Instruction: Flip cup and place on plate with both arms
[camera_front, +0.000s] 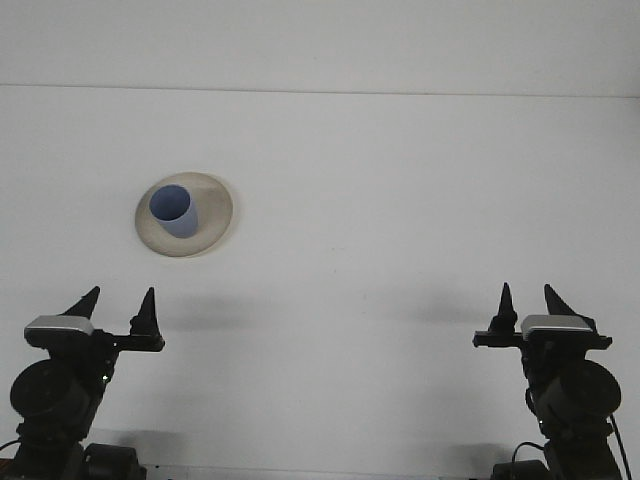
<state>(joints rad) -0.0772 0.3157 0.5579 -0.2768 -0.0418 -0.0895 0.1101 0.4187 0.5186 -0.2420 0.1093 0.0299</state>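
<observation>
A blue cup (172, 210) stands upright, mouth up, on a beige plate (210, 212) at the left of the white table. My left gripper (118, 303) is held well above the table at the front left, well clear of the plate, fingers spread open and empty. At the front right, my right gripper (529, 301) stands open with nothing in it, far from the cup.
The white table (400, 200) stretches back to a pale wall. Both arm bases sit at the front edge, left and right.
</observation>
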